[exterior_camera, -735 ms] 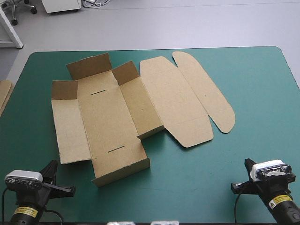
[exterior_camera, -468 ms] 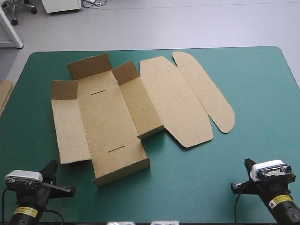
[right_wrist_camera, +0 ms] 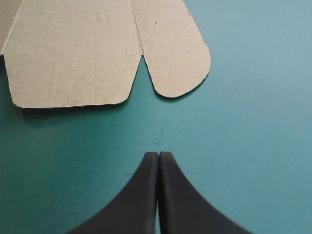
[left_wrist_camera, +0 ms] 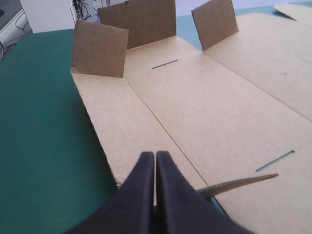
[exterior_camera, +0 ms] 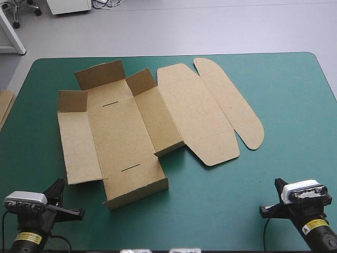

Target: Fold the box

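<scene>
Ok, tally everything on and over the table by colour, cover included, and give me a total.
Brown: 2, the box and a board edge at the table's left edge.
Black: 2, the left tool and the right tool.
Teal-green: 1, the table cover.
Total: 5.

Grey floor [exterior_camera: 210,26], teal-green table [exterior_camera: 284,84], white cabinet [exterior_camera: 68,5], chair base [exterior_camera: 21,9]
</scene>
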Robot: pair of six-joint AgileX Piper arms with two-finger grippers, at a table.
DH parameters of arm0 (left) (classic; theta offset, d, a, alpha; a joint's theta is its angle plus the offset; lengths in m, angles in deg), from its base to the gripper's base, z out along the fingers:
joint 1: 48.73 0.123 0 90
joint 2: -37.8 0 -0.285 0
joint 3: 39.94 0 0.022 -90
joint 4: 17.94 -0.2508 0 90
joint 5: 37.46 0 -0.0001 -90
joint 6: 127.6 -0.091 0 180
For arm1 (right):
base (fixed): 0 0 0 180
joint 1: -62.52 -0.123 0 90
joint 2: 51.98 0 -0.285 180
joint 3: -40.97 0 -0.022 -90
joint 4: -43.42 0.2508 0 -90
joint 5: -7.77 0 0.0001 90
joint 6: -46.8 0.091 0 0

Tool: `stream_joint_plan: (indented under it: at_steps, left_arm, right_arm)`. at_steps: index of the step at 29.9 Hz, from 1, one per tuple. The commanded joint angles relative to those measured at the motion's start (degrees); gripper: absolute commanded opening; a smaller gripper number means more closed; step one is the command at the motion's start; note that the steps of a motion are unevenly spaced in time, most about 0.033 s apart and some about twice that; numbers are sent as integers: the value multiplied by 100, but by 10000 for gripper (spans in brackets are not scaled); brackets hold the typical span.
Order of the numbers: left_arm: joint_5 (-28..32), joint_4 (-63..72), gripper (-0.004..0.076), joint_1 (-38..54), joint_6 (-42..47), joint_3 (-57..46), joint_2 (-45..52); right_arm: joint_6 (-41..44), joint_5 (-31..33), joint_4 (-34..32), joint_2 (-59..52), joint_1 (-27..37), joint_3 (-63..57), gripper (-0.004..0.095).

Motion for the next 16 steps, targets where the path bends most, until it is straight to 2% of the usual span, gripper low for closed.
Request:
stream_joint_plan:
  at_steps: [1,4,6,7,9,12,16]
  left_arm:
    - [701,280,125,-1,43,210,-74]
    - [688,504,377,-1,43,455,-115]
    - [500,529,527,-1,43,781,-243]
    - [365,499,576,-1,43,994,-344]
    - [62,444,577,-1,43,1481,-605]
    - [-510,444,526,-1,227,2367,-1303]
    - [-1415,183,522,-1,951,3448,-2496]
  right_arm:
    - [-60,-466,-23,36,-4,157,-20]
    - [-60,-476,-23,36,-4,157,-20]
    - [-60,-476,-23,36,-4,157,-20]
    - [-60,-476,-23,36,-4,157,-20]
    - [-60,-488,-23,36,-4,157,-20]
    - [-60,-536,-23,36,-4,157,-20]
    - [-60,-559,5,36,-4,157,-20]
